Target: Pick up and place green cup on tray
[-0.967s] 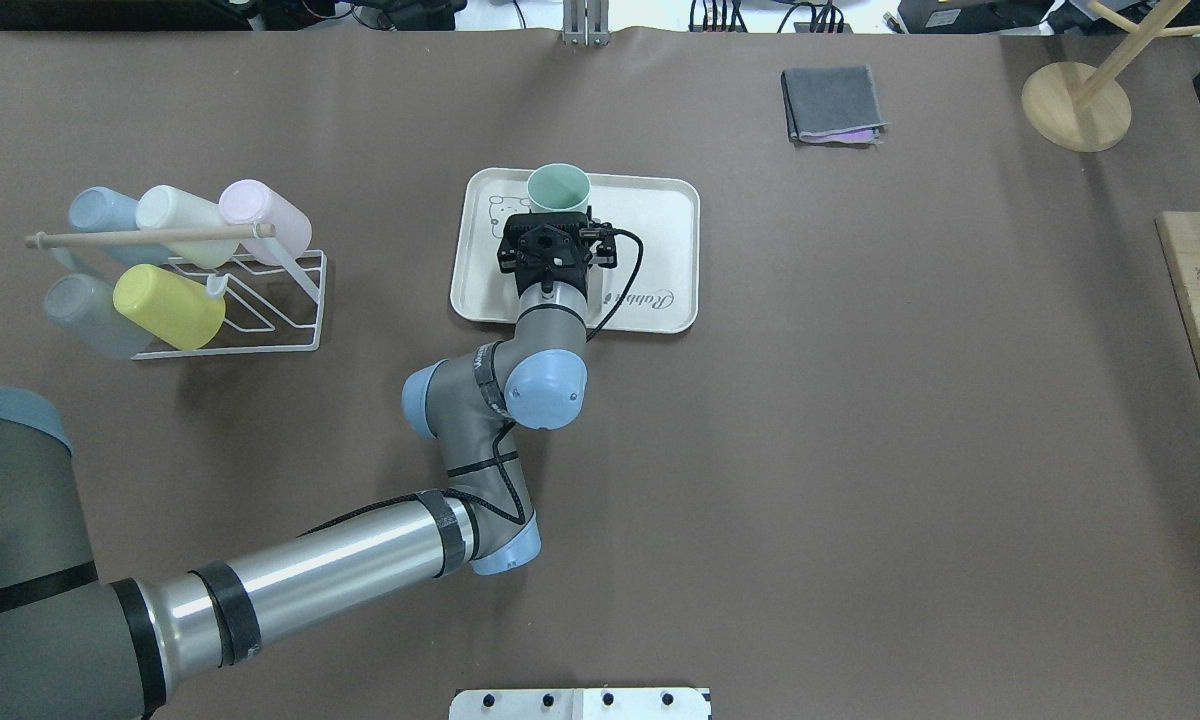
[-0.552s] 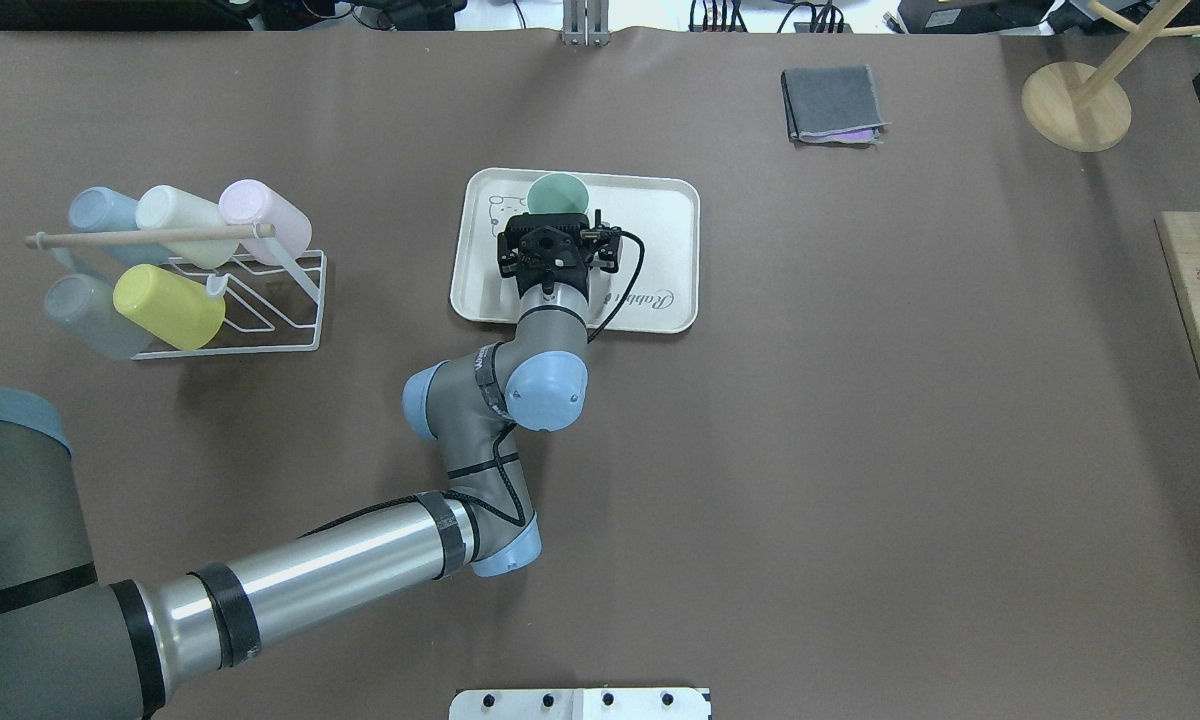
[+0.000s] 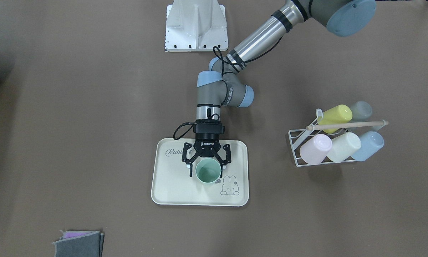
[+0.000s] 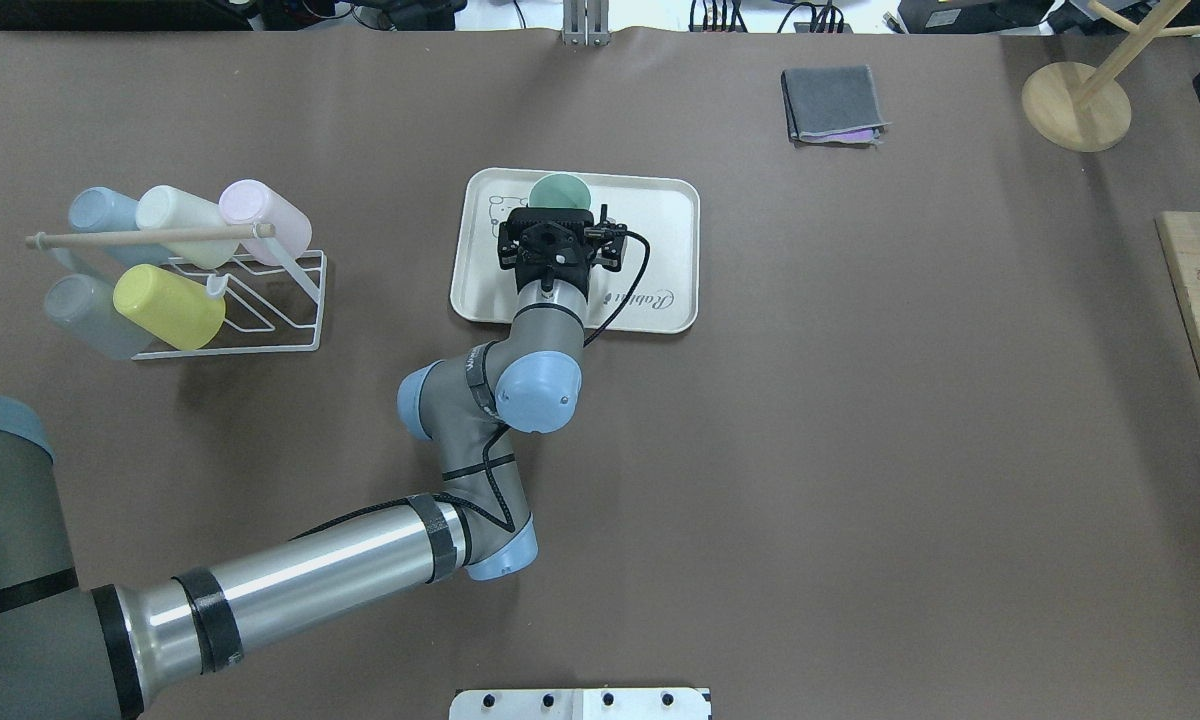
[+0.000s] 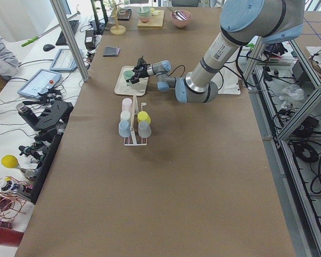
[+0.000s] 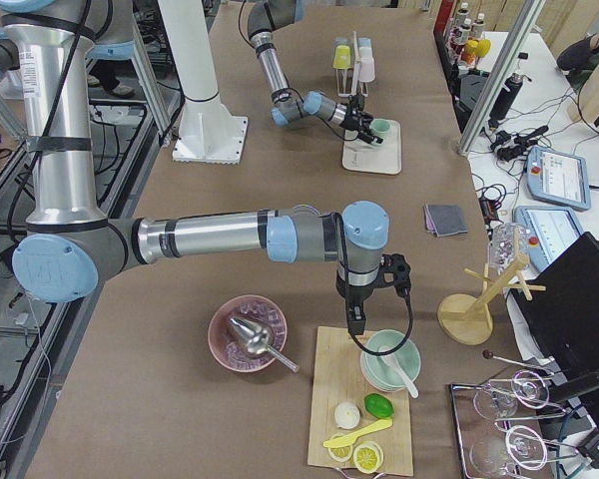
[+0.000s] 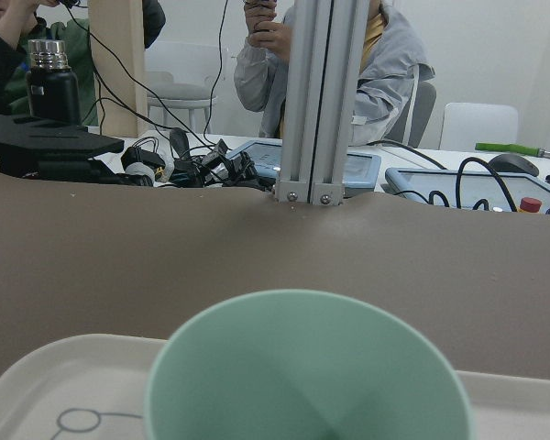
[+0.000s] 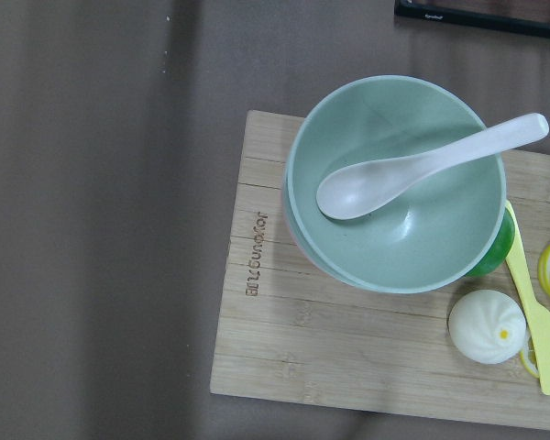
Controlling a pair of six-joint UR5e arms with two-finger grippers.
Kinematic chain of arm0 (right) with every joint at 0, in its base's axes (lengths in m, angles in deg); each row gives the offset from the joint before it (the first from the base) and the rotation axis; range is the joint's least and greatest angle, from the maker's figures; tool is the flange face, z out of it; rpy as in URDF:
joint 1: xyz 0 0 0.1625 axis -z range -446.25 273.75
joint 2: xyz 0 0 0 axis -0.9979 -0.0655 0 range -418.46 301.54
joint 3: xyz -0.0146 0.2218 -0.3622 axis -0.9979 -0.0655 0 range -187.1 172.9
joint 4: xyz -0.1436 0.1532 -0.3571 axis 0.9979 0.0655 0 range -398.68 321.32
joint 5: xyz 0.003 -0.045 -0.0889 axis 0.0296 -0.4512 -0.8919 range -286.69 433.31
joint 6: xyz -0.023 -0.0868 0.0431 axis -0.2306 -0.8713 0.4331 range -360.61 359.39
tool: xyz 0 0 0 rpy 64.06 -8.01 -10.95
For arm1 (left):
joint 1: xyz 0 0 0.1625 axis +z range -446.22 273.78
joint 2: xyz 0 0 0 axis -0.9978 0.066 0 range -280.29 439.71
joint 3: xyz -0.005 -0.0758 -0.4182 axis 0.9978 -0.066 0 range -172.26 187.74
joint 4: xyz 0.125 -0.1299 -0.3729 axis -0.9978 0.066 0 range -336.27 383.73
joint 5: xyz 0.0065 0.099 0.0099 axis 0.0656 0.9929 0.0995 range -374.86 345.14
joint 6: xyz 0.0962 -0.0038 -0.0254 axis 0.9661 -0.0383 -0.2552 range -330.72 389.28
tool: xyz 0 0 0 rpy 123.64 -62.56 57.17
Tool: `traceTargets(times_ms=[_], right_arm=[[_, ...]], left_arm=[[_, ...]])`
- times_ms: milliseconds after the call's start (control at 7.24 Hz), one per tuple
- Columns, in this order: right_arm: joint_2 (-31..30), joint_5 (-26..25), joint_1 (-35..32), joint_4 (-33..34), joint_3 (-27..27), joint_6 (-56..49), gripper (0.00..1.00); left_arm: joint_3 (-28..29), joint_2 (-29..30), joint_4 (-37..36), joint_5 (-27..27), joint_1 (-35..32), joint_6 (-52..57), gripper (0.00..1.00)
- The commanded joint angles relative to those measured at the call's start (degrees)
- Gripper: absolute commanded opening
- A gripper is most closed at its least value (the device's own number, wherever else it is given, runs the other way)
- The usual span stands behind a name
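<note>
The green cup [image 3: 207, 171] is flanked on the tray [image 3: 171, 189] by fingers [image 3: 191, 170] of the left gripper [image 3: 206, 174]; they are apart, not clamped. It could be toppled if snagged during withdrawal.

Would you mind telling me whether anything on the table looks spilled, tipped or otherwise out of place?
Nothing stands out. The green cup stands upright on the tray with the left pincer astride it, no spill shows, and the rack of other cups looks orderly.
</note>
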Motion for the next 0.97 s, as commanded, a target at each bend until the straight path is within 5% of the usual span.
traceTargets(times_ms=[0,276,829], right_arm=[[0.07,0.04,0.33,-0.23,-0.19,0.33,1.00],[-0.01,0.04,0.33,-0.23,-0.19,0.33,1.00],[-0.10,0.13,0.24,-0.23,-0.10,0.42,1.00]], left_arm=[[-2.33,-2.18,1.49,-0.25,-0.01,3.79,0.98],[-5.48,-3.86,8.07,-1.47,0.25,9.94,0.98],[-14.69,-10.87,9.94,-5.85,0.34,15.14,0.98]])
